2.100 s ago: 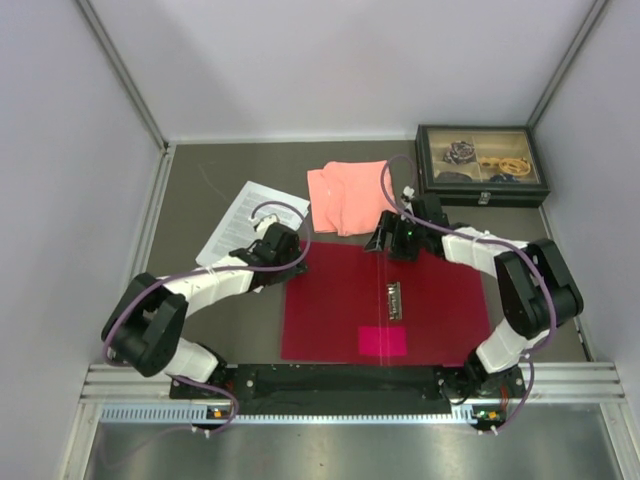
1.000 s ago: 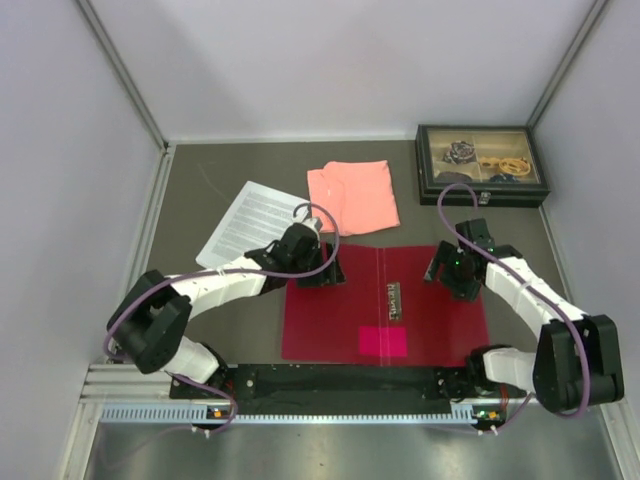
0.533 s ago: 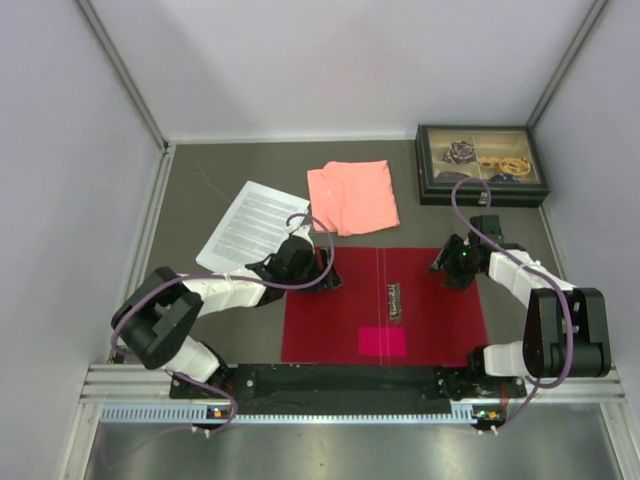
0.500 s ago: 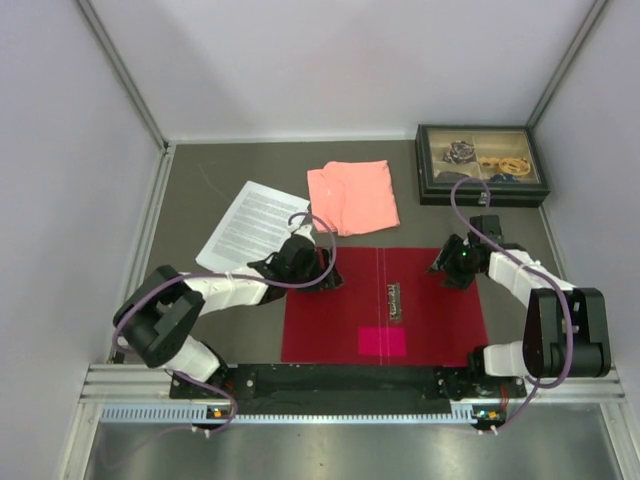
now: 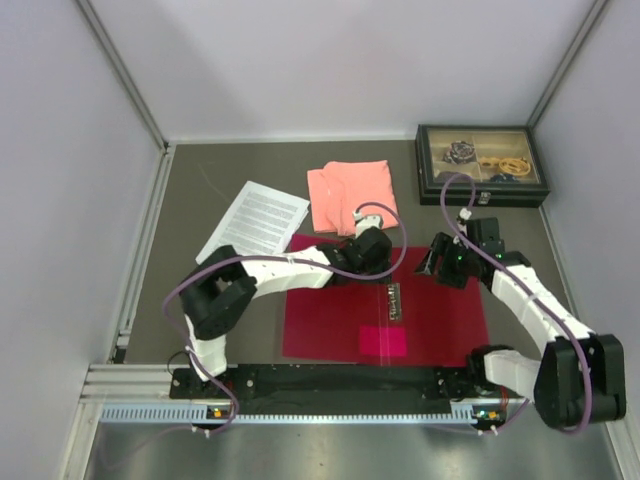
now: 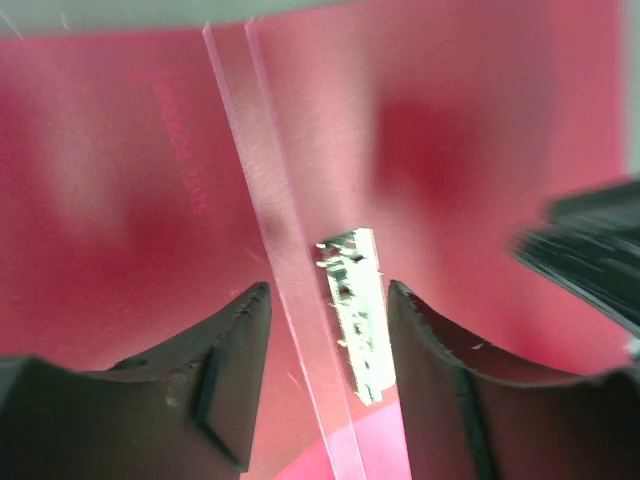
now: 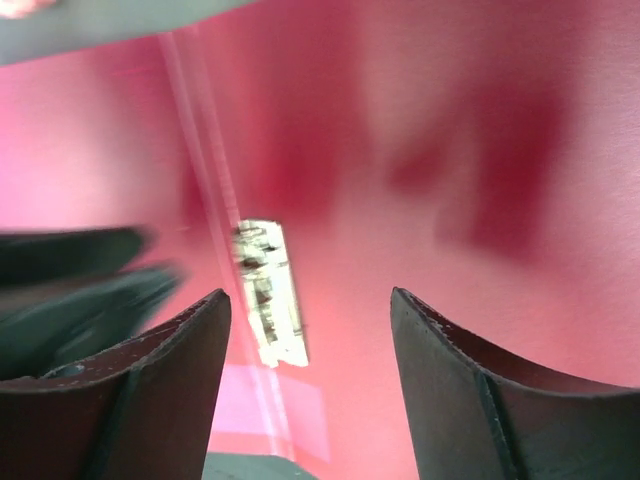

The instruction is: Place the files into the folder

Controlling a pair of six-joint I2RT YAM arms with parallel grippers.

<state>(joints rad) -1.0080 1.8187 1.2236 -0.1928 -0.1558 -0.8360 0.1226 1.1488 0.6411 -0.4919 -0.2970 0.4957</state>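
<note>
Folder [image 5: 330,320] is lying open and flat on the table [image 5: 190,190], both red halves face up, and both claws are hanging low over its far half. The left claw [image 5: 380,265] has reached right across to the middle. Its wrist view looks straight down the spine crease, with the clip [image 6: 355,310] showing just under and between its fingers [image 6: 232,350]. Those fingers are spread with nothing in them, only red plastic below. Can't tell if the tips actually touch the folder.

The right claw [image 5: 440,268] sits over the right half, just beside the left one with the clip between them. It's spread too and holding nothing. In its own view the clip is down by its left finger [image 7: 190,350], and the left claw shows as a dark blur off to that side.

The files [image 5: 255,222] are still out on the table. They're off to the left of the left claw, past the folder's far-left corner, with neither claw on them. A pink cloth [image 5: 350,197] lies just beyond the left claw, and a black box [image 5: 482,165] lies beyond the right one. A paler pink patch [image 5: 383,340] on the folder sits nearer the bases than both claws.
</note>
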